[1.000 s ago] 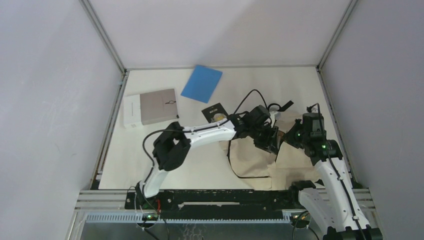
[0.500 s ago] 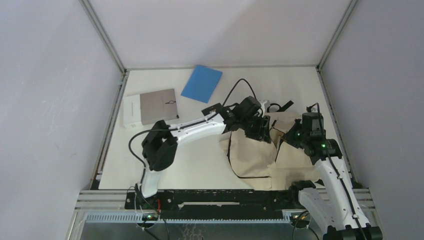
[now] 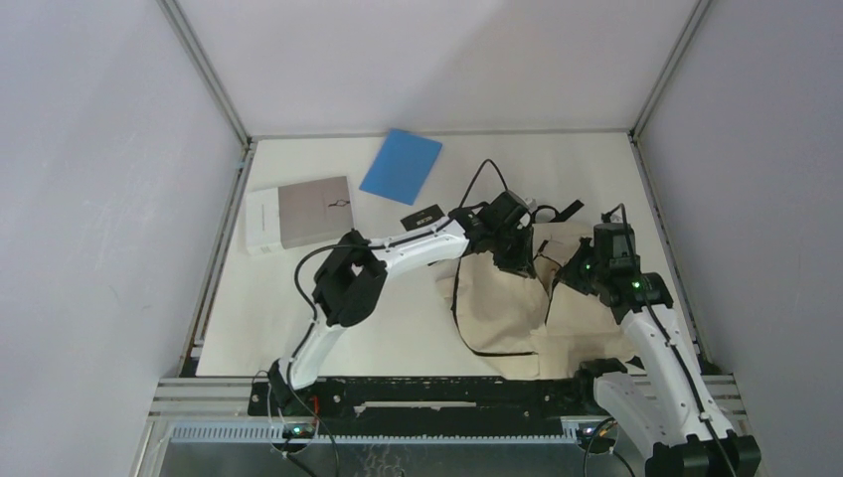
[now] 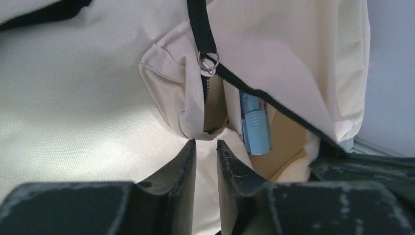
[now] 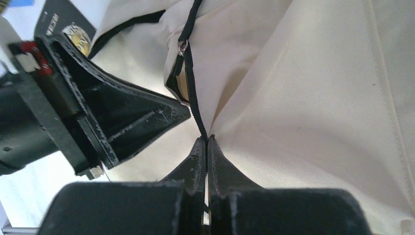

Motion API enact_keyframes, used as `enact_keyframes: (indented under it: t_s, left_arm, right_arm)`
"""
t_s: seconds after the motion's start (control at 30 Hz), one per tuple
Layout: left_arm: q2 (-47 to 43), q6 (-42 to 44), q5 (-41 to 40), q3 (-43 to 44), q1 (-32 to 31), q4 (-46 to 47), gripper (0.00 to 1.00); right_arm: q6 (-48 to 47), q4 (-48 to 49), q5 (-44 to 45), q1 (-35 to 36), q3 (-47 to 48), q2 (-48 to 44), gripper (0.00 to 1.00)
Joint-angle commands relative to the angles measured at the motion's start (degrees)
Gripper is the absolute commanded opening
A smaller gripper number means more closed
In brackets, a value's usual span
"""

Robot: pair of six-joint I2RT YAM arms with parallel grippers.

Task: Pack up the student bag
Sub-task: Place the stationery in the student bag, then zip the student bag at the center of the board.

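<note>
Your left arm [image 3: 398,253] has pulled its elbow back in toward the student bag [image 3: 502,308] since half a second ago. Over the last second the left gripper [image 3: 517,250] has moved from the bag's middle to its far part. The black booklet [image 3: 421,215] is still half covered by the arm, just off the bag's far left corner. Your right arm has hardly shifted.

The bag lies flat on the table [image 3: 398,328], directly under both grippers. In your left wrist view the left gripper's tips point at a fold of cream cloth beside the open zipper, just below the metal pull ring [image 4: 208,62]. The jaws stand a narrow gap apart, closer than before, and cloth shows in the gap. You cannot tell whether they pinch it. A light blue pen [image 4: 255,127] sits inside the open pocket, right of the tips.

Further right, your right gripper [image 5: 206,138] is clamped tight on the bag's black zipper line. The cream cloth spreads away from its tips, and the left gripper's fingers are close on its left.
</note>
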Motion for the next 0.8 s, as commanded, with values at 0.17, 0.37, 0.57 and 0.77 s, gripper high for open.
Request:
enact_keyframes:
  t_s: [0.17, 0.37, 0.57, 0.77]
  left_arm:
    - [0.2, -0.5, 3.7, 3.5, 4.3, 1.5, 0.01]
    - [-1.9, 1.8, 4.9, 2.6, 5.9, 0.7, 0.0]
    - [-3.0, 1.5, 2.3, 2.1, 4.5, 0.2, 0.54]
    - [0.3, 0.1, 2.2, 5.7, 2.4, -1.2, 0.57]
  right_arm:
    - [1.6, 6.9, -0.4, 1.6, -4.5, 3.0, 0.0]
    - [1.5, 7.5, 0.0, 1.6, -4.5, 4.1, 0.0]
    - [1.5, 8.1, 0.1, 1.6, -4.5, 5.0, 0.0]
    - [1.4, 8.3, 0.2, 1.6, -4.5, 5.7, 0.0]
